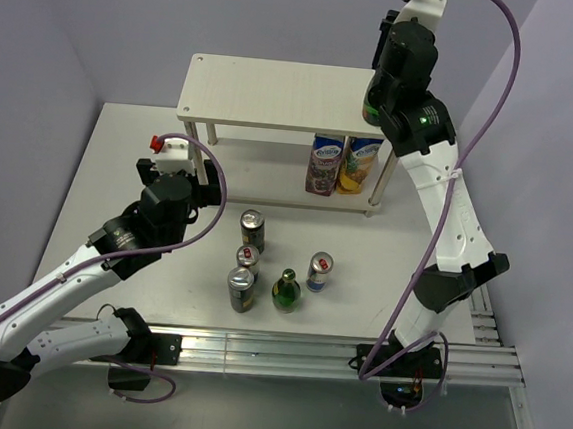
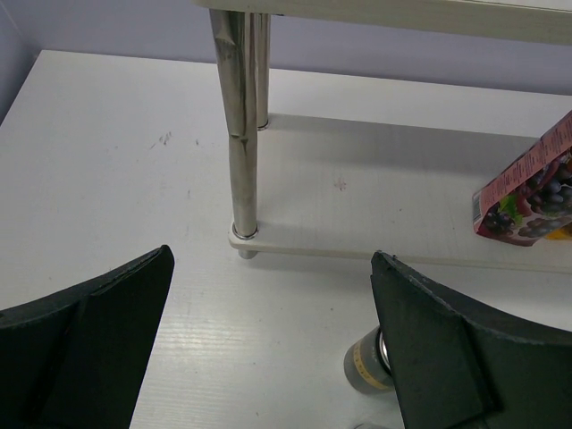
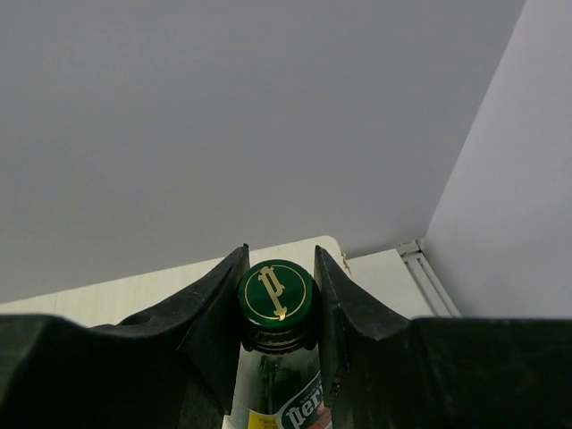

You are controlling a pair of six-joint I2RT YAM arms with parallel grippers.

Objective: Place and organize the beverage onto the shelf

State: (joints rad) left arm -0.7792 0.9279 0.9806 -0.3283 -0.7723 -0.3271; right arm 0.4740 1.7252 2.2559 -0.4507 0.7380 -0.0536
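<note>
Right claw (image 3: 279,257), closed round the neck of a green bottle (image 3: 277,295) over the shelf (image 1: 277,93) toward the far right corner of the counter (image 1: 119,180), could tip it off the top board's edge by letting go early.

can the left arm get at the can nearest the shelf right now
Probably yes: the left arm has its jaws open and empty, and that can stands close on its right, nothing between.

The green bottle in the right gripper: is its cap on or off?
On: the bottle carries its green, gold-marked cap, clamped in the right gripper.
</note>
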